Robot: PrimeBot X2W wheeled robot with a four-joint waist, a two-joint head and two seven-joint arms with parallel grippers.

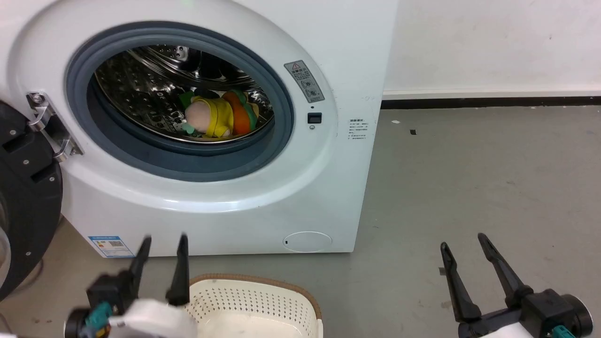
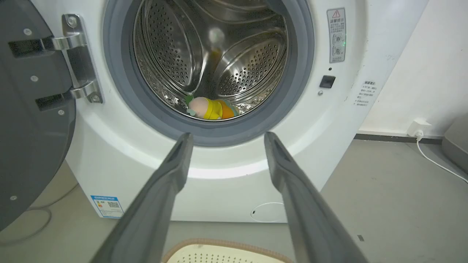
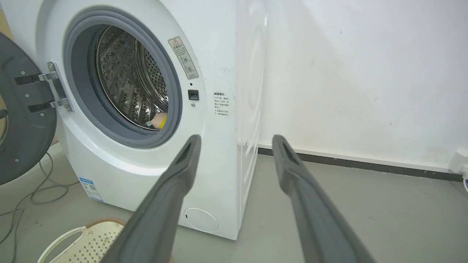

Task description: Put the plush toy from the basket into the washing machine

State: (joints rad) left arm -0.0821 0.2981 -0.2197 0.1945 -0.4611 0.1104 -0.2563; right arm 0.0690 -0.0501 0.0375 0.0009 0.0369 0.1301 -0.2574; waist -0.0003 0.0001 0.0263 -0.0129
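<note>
Nearest me, my left tool (image 1: pixel 164 240) and right tool (image 1: pixel 463 241) both sit released and empty, the left one beside the basket (image 1: pixel 253 280) on the floor. Farther off, the washing machine (image 1: pixel 328 188) stands with its door (image 1: pixel 23 197) open to the left, and the plush toy (image 1: pixel 218 115) lies low in the drum (image 1: pixel 141 89).

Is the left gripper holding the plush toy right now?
No, the left gripper is open, and the plush toy lies in the washing machine.

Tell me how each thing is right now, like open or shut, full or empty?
washing machine: door swung open.
plush toy: lying inside the drum.
basket: on the floor, visible part empty.
left end effector: open, holding nothing.
right end effector: open, holding nothing.
</note>
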